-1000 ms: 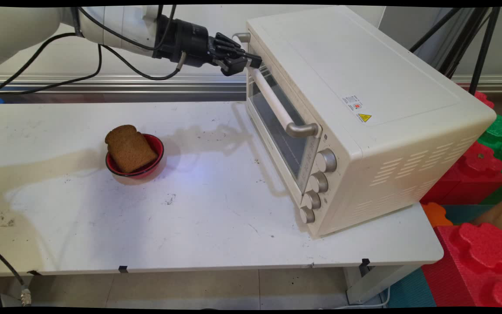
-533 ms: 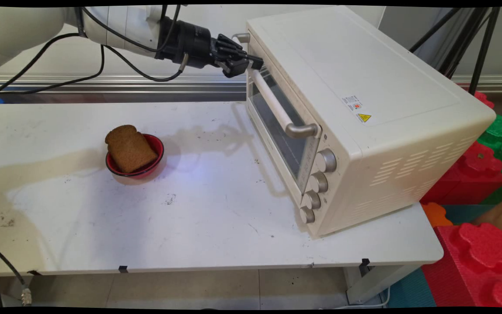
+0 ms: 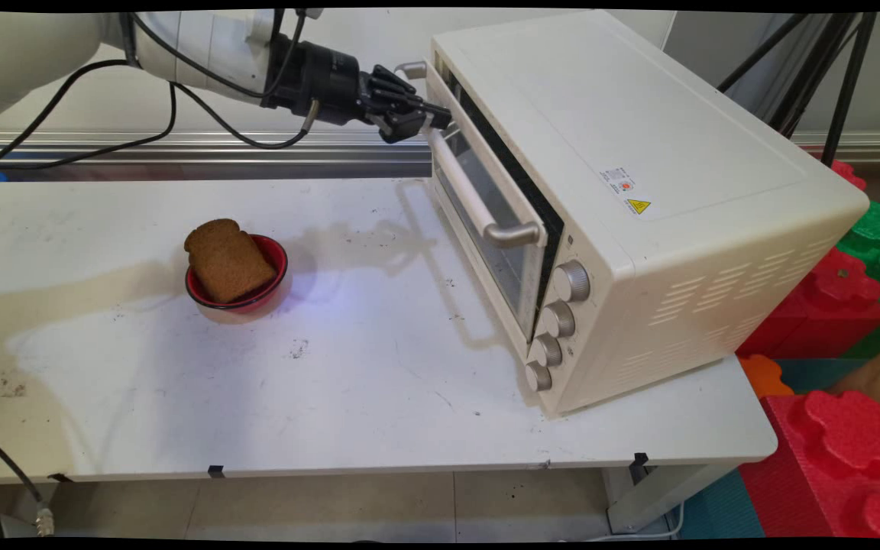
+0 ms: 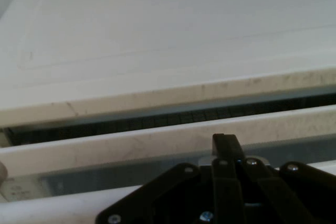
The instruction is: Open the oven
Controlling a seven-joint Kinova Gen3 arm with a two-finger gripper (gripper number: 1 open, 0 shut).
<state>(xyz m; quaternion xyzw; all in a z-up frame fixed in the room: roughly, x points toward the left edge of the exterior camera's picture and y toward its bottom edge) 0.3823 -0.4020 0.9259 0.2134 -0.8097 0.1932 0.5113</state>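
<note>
A cream toaster oven point(image 3: 638, 153) stands on the right of the white table point(image 3: 333, 397). Its glass door point(image 3: 486, 214) is tilted a little open at the top, showing a dark gap. My gripper point(image 3: 440, 119) is at the far end of the door's long handle point(image 3: 461, 183), fingers shut together and tucked between handle and door. In the hand view the gripper point(image 4: 224, 140) reaches the door's top edge point(image 4: 131, 148), with the oven's top point(image 4: 157, 35) beyond the gap. Left of the oven, a slice of brown bread point(image 3: 226, 260) leans in a red bowl point(image 3: 278, 263).
Four knobs point(image 3: 558, 319) run down the oven's front right side. Red and green foam blocks point(image 3: 829, 451) are stacked off the table's right end. Black tripod legs point(image 3: 829, 69) stand behind the oven. Black cables point(image 3: 104, 145) hang from the arm.
The gripper has drawn back to the left, and the top of the oven door has come away from the oven with it, opening a dark gap. Bread and bowl have not moved.
</note>
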